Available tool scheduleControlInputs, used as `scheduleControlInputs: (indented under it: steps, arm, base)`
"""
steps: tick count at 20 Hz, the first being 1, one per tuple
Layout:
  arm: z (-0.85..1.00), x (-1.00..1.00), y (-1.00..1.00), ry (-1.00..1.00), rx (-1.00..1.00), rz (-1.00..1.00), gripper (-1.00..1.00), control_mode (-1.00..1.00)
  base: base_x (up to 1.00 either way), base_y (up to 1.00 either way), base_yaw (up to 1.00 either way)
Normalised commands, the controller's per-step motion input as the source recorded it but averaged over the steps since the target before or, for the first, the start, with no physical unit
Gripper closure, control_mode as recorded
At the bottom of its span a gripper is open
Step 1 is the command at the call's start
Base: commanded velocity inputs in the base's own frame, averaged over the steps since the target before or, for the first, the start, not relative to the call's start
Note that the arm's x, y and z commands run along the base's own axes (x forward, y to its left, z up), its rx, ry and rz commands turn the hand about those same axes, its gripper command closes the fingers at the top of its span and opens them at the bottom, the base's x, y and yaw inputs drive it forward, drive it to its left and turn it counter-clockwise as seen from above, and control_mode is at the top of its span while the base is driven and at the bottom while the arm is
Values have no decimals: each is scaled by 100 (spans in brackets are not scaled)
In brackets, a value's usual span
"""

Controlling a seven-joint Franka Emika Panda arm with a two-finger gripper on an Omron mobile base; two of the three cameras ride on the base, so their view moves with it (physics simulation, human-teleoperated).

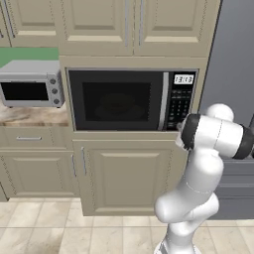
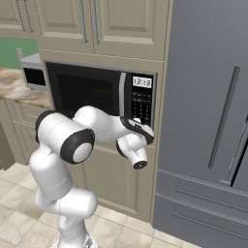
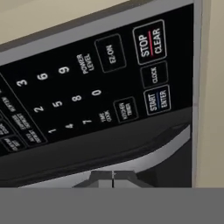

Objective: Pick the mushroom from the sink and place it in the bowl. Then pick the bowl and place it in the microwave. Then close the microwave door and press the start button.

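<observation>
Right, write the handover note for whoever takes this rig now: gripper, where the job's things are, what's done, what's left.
Gripper: shut, nothing in it, tips together just below the keypad, in front of the microwave's lower right corner.
Microwave door: closed. A faint round shape shows behind the dark glass; cannot tell whether it is the bowl.
Done: door shut.
Left: press the START/ENTER button, which in the hand view sits up and to the right of the tips, probably a short move away.

Both base views face the microwave (image 1: 131,99); hand view close on its keypad (image 3: 87,96).
</observation>
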Motion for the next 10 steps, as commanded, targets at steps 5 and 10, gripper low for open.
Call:
scheduleControlInputs:
  steps: [5, 10]
  arm:
    - [-27, 39, 4, 0, 0, 0, 100, -100]
    - [-26, 44, 0, 0, 0, 0, 100, -100]
  base:
    - [0, 0, 0]
    - [0, 0, 0]
